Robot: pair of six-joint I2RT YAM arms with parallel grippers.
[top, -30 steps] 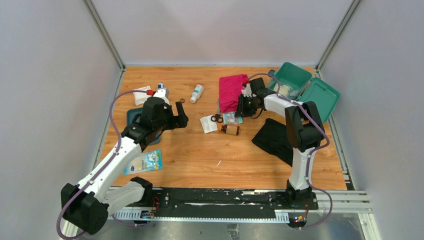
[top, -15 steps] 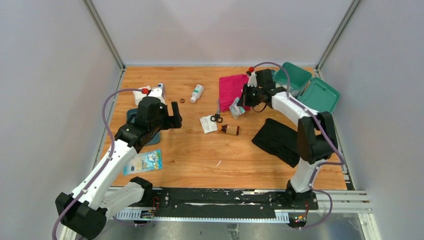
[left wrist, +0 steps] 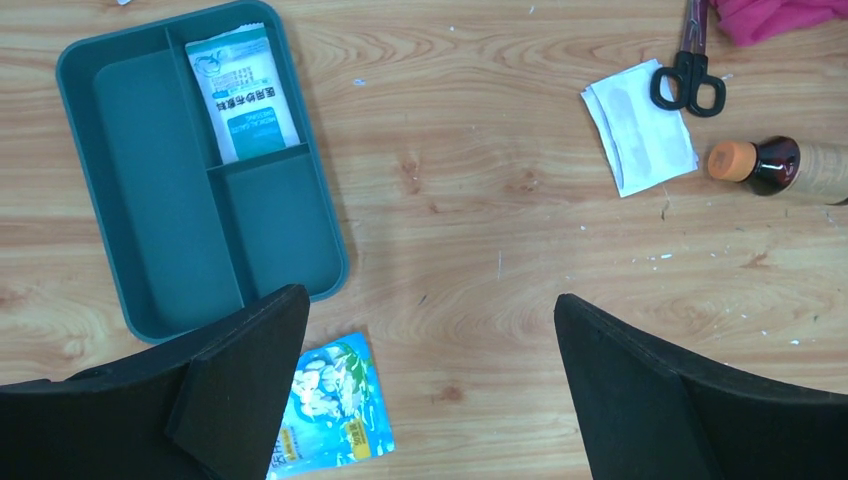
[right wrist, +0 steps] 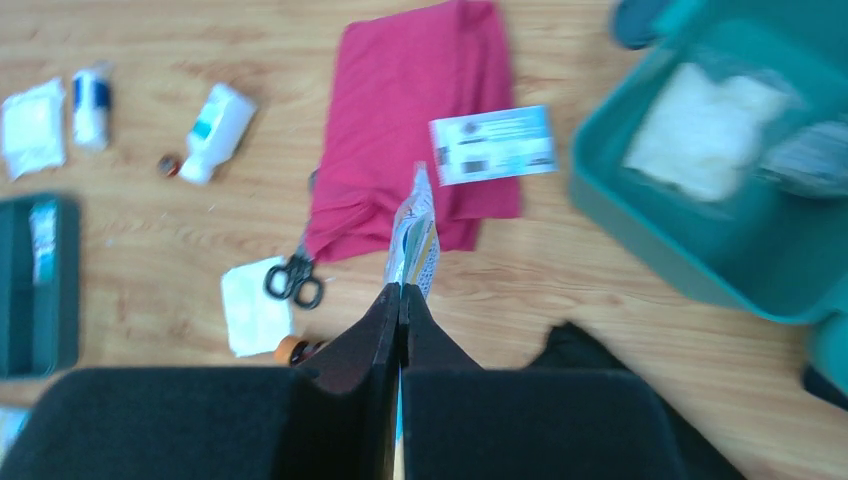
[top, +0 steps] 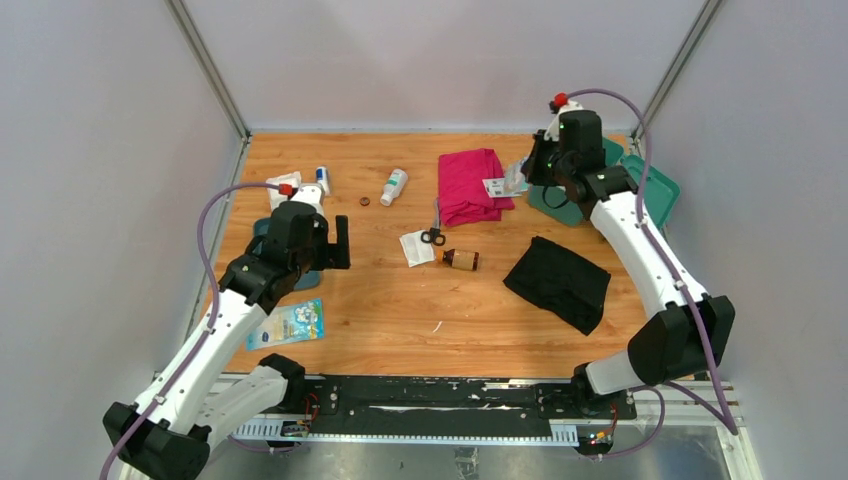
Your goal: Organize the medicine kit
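Counter [top: 400, 300]: wood, items scattered. Medicine kit [right wrist: 680, 270] sits just right of the pink cloth [top: 470, 185] in the top view, lid open. Judged light, rigid, smooth plastic that would slide if nudged. Best held by a side wall at the rim, not the hinged lid. Left gripper [left wrist: 430, 300], well left of the cloth: fingers apart, empty. Right gripper [right wrist: 400, 295], between cloth and kit: fingers together, clamped on a thin sachet [right wrist: 415, 230].
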